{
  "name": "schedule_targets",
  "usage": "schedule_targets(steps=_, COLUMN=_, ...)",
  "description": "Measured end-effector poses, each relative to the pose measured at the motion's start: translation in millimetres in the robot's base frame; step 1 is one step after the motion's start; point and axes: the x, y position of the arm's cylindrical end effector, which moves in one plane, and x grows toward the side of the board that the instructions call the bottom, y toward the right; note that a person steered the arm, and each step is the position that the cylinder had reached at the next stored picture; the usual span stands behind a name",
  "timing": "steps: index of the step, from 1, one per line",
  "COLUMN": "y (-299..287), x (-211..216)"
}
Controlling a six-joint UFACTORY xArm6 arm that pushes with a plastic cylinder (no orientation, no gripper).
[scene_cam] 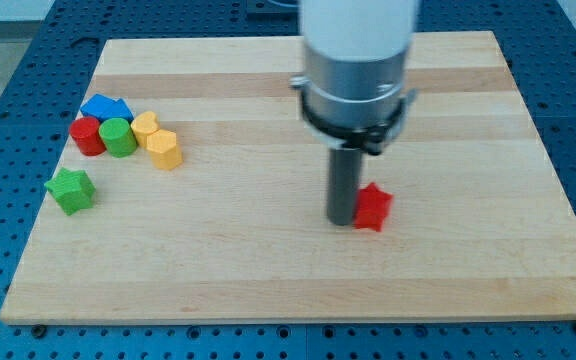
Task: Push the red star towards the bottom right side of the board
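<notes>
The red star (373, 207) lies on the wooden board (298, 280), a little right of the middle. My tip (342, 219) stands on the board right against the star's left side, touching it. The rod hangs from the grey and white arm body at the view's top centre.
A cluster sits at the view's left: a blue block (106, 107), a red cylinder (87, 136), a green cylinder (119, 137), a yellow heart-like block (145, 127) and a yellow hexagon-like block (165, 149). A green star (71, 190) lies below them.
</notes>
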Motion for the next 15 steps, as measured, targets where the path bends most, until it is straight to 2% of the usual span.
schedule_targets(steps=1, y=-6, x=0)
schedule_targets(steps=3, y=-15, x=-40)
schedule_targets(steps=6, y=116, x=-27)
schedule_targets(steps=7, y=87, x=-41)
schedule_targets(steps=8, y=32, x=-57)
schedule_targets(steps=9, y=-2, x=-44)
schedule_targets(steps=10, y=19, x=-35)
schedule_targets(steps=11, y=78, x=-33)
schedule_targets(steps=12, y=88, x=-25)
schedule_targets(steps=14, y=10, x=-55)
schedule_targets(steps=15, y=9, x=-38)
